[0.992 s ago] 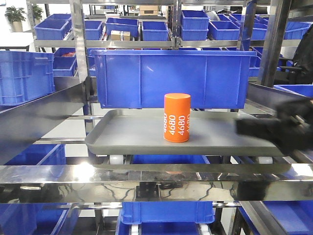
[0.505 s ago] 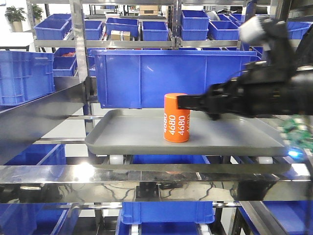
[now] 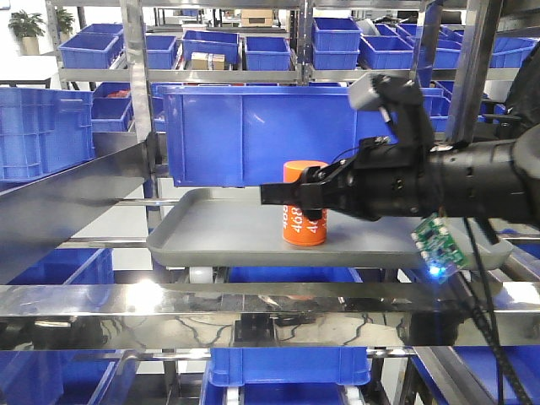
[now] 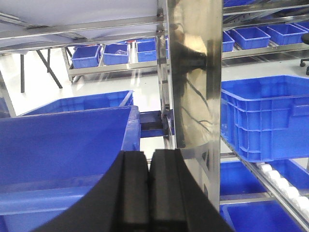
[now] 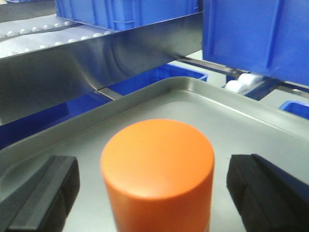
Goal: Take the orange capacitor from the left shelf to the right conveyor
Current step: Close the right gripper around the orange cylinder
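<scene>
Orange capacitor [image 3: 297,229] stands upright on the gray tray [image 3: 211,232], about mid-tray, slightly left of center. White "4680" print runs vertically on its side, partly hidden by the arm.

Right gripper [image 3: 287,196] is at capacitor height, spread wide, straddling it. Wrist view: 1 black pad [image 5: 41,193] on each side of the orange cap, with a clear gap on both sides, so no contact. Nothing is held. The arm comes in from the right, across the tray's right half.

A small green board [image 3: 437,243] with a blue LED lit hangs off the right arm, in front of the tray's right edge.

Large blue bin [image 3: 245,135] sits directly behind the tray, with more blue bins on the racks beyond. White rollers [image 3: 201,274] show under the tray's front edge. A polished steel rail [image 3: 253,316] runs across the foreground, below the tray.

Left gripper [image 4: 148,193] shows only in its own wrist view: jaws pressed together with nothing between them, pointed at a steel post [image 4: 193,72] with a blue bin [image 4: 63,145] to its left, well away from the capacitor.
</scene>
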`<state>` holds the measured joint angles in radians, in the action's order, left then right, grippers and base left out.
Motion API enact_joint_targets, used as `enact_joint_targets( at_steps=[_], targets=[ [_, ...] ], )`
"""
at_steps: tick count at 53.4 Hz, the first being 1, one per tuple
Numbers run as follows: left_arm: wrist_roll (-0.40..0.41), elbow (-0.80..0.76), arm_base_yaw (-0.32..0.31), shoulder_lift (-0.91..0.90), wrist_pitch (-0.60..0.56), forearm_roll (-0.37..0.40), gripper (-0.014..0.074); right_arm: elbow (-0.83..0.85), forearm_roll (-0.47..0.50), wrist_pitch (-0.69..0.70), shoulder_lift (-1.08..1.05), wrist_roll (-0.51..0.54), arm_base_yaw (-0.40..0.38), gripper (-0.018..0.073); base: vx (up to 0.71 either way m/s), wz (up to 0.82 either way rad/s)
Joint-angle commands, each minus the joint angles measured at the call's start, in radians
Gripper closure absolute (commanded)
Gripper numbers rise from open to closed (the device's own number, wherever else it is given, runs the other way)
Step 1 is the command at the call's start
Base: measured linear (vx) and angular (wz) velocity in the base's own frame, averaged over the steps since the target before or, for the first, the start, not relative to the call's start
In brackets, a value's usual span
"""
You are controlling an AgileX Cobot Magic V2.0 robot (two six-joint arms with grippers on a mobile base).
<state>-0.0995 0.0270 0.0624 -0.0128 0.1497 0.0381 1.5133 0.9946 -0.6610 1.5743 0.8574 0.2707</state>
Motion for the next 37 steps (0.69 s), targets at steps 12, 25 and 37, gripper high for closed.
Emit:
enact_joint_targets(
  at_steps=[12, 25, 37],
  targets=[
    [0.002, 0.032, 0.003, -0.012, -0.082, 0.004, 0.0602, 0.039, 0.075, 0.049, -0.027, 0.025, -0.002, 0.0043, 0.0, 0.0],
    [0.002, 0.032, 0.003, -0.012, -0.082, 0.004, 0.0602, 0.039, 0.077, 0.047, -0.027, 0.025, -0.002, 0.0218, 0.0, 0.0],
    [0.002, 0.032, 0.003, -0.012, -0.082, 0.004, 0.0602, 0.039, 0.075, 0.045, -0.029, 0.025, -0.002, 0.0225, 0.0, 0.0]
  ],
)
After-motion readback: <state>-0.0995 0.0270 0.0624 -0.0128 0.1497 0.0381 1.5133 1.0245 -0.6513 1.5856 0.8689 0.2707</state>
